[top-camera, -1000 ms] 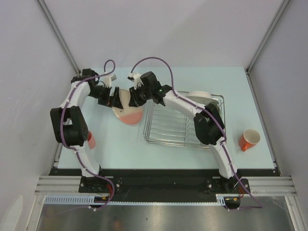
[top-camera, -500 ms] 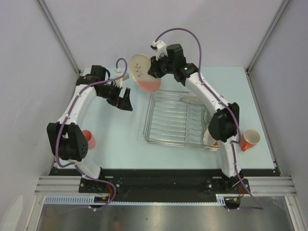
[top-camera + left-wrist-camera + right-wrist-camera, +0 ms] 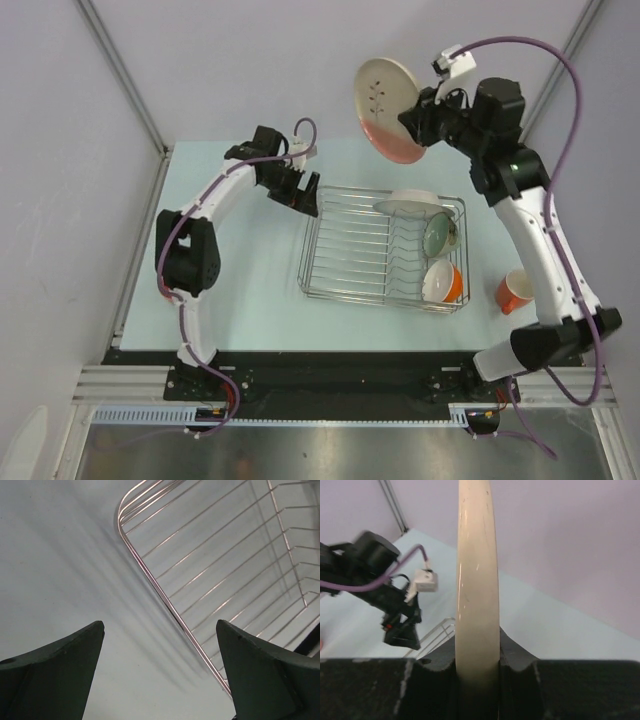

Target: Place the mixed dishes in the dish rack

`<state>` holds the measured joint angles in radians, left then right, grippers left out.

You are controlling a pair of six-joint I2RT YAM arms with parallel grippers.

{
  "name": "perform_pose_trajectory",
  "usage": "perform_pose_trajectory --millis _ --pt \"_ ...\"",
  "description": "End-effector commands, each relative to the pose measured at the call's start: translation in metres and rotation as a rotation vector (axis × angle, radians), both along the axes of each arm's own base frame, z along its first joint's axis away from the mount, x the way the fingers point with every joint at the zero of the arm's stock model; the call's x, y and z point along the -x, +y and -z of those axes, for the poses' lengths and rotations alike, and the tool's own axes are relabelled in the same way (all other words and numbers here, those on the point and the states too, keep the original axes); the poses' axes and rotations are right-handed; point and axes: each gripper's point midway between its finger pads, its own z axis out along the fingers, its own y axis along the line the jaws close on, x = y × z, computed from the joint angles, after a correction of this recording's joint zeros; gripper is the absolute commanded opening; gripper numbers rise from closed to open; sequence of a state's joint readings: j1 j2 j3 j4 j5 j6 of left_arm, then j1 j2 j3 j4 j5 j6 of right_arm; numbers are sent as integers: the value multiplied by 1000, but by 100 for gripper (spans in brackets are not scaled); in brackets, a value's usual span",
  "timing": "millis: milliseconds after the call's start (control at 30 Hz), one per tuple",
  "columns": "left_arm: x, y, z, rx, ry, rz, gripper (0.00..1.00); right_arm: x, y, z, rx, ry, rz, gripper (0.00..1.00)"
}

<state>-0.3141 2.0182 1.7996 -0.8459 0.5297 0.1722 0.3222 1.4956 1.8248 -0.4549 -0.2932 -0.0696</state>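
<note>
Cream plate [image 3: 385, 90] in right claw [image 3: 413, 123]

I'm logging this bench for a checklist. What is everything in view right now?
plate: 1, cream with pink segment, held in the air beyond the rack
rack: 1, chrome wire, mid-table
shallow bowl: 1, white, rack's far edge
glass bowl: 1, green, rack's right side
orange bowl: 1, white inside, rack's near right corner
mug: 1, orange, table right of rack
tumbler: 1, pink, mostly hidden behind left arm
table: 1, pale blue
left gripper: open, rack's far left corner
right gripper: shut on plate
</note>
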Motion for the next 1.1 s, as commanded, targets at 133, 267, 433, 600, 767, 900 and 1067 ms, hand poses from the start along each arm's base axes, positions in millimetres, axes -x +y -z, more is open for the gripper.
perform_pose_trajectory --millis 133,267,433,600,767,900,1067 --pt "-11 -10 32 -69 6 -34 100 77 -18 -44 92 -171 -70 0" --pt "-4 1 45 -128 5 -28 98 95 -25 -14 195 -171 -103 0" --pt "1 27 51 -203 -10 -46 94 117 -30 10 286 -176 -163 0" --pt "8 53 57 -275 -3 -75 93 124 -30 36 393 -148 -208 0" --pt "27 84 62 -347 6 -83 94 136 -16 56 531 -172 -317 0" --pt "39 116 68 -377 39 -132 94 137 -8 69 631 -180 -352 0" --pt "48 142 72 -410 48 -167 94 141 2 93 759 -164 -421 0"
